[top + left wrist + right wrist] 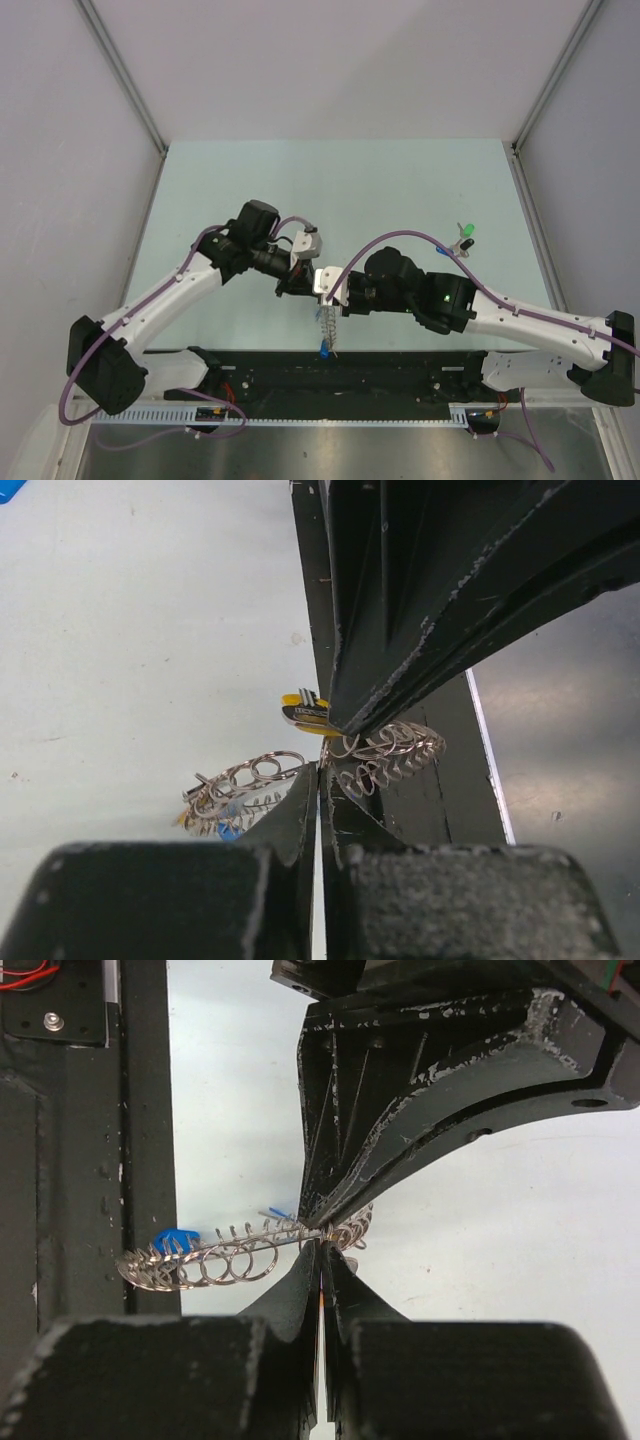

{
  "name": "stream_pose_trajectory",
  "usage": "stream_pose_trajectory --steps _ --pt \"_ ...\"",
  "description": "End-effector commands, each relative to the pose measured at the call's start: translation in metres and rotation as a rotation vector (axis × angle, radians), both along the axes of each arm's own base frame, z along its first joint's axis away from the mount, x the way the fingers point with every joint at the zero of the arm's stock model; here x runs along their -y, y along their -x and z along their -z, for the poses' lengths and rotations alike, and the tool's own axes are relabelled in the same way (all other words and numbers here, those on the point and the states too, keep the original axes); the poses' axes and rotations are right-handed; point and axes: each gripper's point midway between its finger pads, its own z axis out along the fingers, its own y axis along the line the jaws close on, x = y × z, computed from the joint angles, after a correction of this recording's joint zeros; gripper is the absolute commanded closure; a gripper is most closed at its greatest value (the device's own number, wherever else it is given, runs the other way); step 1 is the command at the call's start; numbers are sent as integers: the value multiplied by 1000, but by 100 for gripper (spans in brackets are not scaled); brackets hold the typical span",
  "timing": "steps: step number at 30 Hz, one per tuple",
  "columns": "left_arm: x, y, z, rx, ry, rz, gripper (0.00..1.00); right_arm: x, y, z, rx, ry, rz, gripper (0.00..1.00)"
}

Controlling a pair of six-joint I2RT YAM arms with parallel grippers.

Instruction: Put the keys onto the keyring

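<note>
One blue key (175, 1240) seems already on the keyring (145, 1268), which the left gripper (318, 776) grasps, while the clenched right gripper (321, 1251) apparently pinches the yellow key (305, 712) against the keyring, and the green key (463, 231) waits on the worktop (400, 190) well right of it.
</note>
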Motion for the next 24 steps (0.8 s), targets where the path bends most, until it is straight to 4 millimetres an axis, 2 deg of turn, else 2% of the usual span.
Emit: stream_pose_trajectory --steps 1,3,5,6,8,10,17,18,19,22,24 --pt "4 4 -30 64 88 30 100 -3 -4 -24 47 -60 14 100" --pt "2 5 -35 70 106 8 100 -1 -6 -22 52 -49 27 100" --pt "5 -1 -47 87 153 -30 100 4 -10 -20 58 -32 52 100" --pt "3 -5 -47 84 165 -55 100 4 -10 -19 57 -27 55 100" --pt "2 -14 -63 103 226 -105 100 9 -14 -17 64 -12 84 100" --pt "2 -20 -68 121 259 -137 100 11 -14 -17 62 -10 88 100" --pt "1 -23 -81 109 304 -194 100 9 -14 -15 48 -26 83 100" --pt "1 -23 -78 101 305 -207 100 9 -14 -17 48 -38 87 100" --pt "1 -23 -85 110 332 -213 100 8 -15 -17 48 -57 92 100" --pt "1 -24 -90 116 366 -240 100 5 -11 -24 27 -119 68 100" --pt "0 -25 -88 112 372 -256 100 5 -11 -22 13 -132 68 100"
